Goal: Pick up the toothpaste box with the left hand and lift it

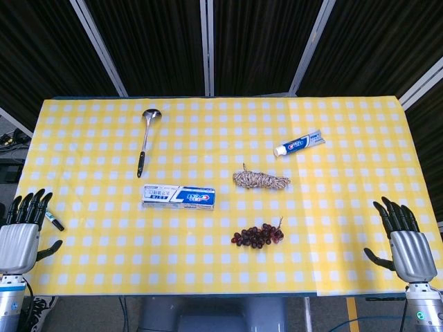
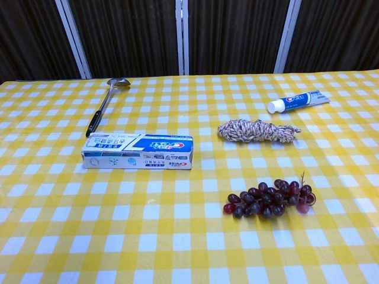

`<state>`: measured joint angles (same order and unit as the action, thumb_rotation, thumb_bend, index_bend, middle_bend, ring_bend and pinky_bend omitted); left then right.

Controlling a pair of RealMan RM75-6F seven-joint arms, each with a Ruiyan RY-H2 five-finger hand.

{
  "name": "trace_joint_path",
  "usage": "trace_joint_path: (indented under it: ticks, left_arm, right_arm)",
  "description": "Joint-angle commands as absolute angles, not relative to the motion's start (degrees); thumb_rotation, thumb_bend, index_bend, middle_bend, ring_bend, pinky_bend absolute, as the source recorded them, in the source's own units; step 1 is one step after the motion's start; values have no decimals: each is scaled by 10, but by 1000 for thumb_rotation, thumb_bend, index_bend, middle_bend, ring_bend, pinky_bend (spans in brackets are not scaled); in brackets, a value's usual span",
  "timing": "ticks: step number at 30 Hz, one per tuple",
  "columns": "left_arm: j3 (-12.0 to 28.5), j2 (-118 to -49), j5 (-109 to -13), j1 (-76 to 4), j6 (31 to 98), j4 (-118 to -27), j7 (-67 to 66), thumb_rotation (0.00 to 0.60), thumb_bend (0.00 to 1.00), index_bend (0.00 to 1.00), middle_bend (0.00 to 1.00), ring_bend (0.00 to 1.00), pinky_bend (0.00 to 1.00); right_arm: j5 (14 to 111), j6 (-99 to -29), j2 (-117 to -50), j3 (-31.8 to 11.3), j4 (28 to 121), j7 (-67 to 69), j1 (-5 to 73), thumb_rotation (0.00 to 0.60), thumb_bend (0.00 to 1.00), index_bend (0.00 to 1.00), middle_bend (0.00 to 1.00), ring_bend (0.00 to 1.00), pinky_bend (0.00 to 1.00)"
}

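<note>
The toothpaste box (image 1: 178,196) (image 2: 138,151), white and blue with red lettering, lies flat on the yellow checked tablecloth (image 1: 221,270), left of centre. My left hand (image 1: 21,231) hovers at the table's front left corner, well to the left of the box, fingers spread and holding nothing. At the front right corner my right hand (image 1: 403,241) is likewise spread and holds nothing. Neither hand shows in the chest view.
A ladle (image 1: 145,140) (image 2: 103,105) lies behind the box. A toothpaste tube (image 1: 299,144) (image 2: 298,101), a bundle of rope (image 1: 259,180) (image 2: 256,131) and a bunch of dark grapes (image 1: 257,235) (image 2: 269,200) sit to the right. A small marker (image 1: 54,221) lies by my left hand.
</note>
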<state>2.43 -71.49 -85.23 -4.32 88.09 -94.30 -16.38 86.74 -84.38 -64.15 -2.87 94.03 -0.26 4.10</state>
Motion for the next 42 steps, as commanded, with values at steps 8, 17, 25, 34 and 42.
trace_joint_path:
  ticks: [8, 17, 25, 34, 42]
  left_arm:
    - [24, -715, -855, -42, 883, -944, -163, 600, 63, 0, 0, 0, 0]
    - [31, -713, -842, -62, 846, -956, -165, 600, 62, 0, 0, 0, 0]
    - [65, -691, -820, -137, 749, -990, -210, 600, 63, 3, 0, 0, 50]
    - [144, -686, -675, -283, 555, -1003, -244, 600, 63, 126, 16, 60, 142]
    - [167, -753, -512, -432, 444, -934, -326, 600, 66, 191, 45, 86, 144]
  right_arm:
    - [870, -845, -641, -27, 942, -2, 40, 600, 85, 0, 0, 0, 0]
    - [863, -843, -636, -31, 943, 12, 40, 600, 85, 0, 0, 0, 0]
    - [857, -840, -629, -34, 941, 31, 41, 600, 85, 0, 0, 0, 0]
    - [839, -825, -622, -41, 934, 62, 45, 600, 84, 0, 0, 0, 0]
    - [812, -801, -614, -51, 919, 106, 51, 600, 85, 0, 0, 0, 0]
